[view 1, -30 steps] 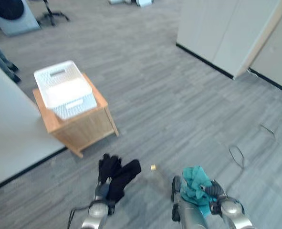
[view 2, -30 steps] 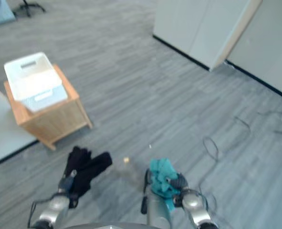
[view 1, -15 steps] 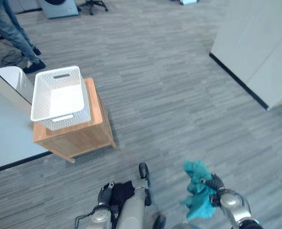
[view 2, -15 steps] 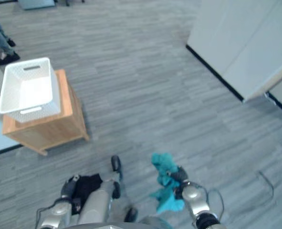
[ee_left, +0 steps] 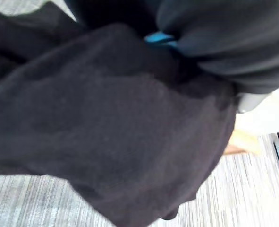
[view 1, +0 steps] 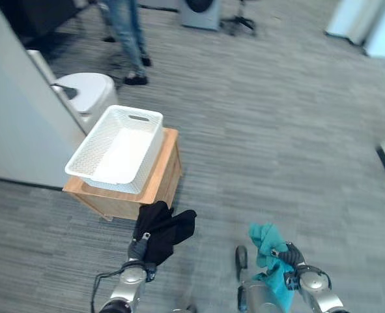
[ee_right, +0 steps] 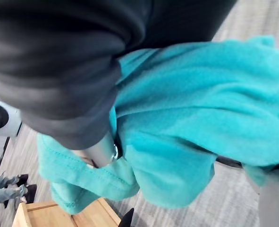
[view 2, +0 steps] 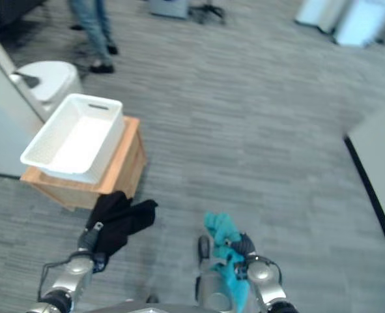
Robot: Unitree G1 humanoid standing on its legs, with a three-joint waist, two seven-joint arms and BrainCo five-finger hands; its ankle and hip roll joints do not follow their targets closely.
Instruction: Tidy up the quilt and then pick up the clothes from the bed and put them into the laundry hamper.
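Left robot hand (view 1: 139, 250) is down low in the head views with a crumpled black cloth garment (view 1: 162, 228) bunched up over its front, so the fingers are buried and I honestly can't tell if they're curled or straight; its own wrist view is mostly that black fabric (ee_left: 106, 137) too. Right robot hand (view 2: 244, 248) is over on the other side, closed round a bright teal cloth garment (view 1: 270, 261) that bulges above it and hangs down below, and in the right wrist view the teal fabric (ee_right: 186, 123) is wrapped round a silver finger. Both pieces are held up over the grey wood-look plank floor (view 1: 277, 130), well apart from each other. Just ahead of the black piece sits a white plastic mesh laundry basket (view 1: 117, 151) with slot handles, standing on a small light wooden bench (view 1: 159, 182), nothing in it that I can make out. Beyond that is a round white bin (view 1: 88, 91) against a pale partition wall (view 1: 16, 111), and farther off a person's jeans-clad legs (view 1: 124, 32).
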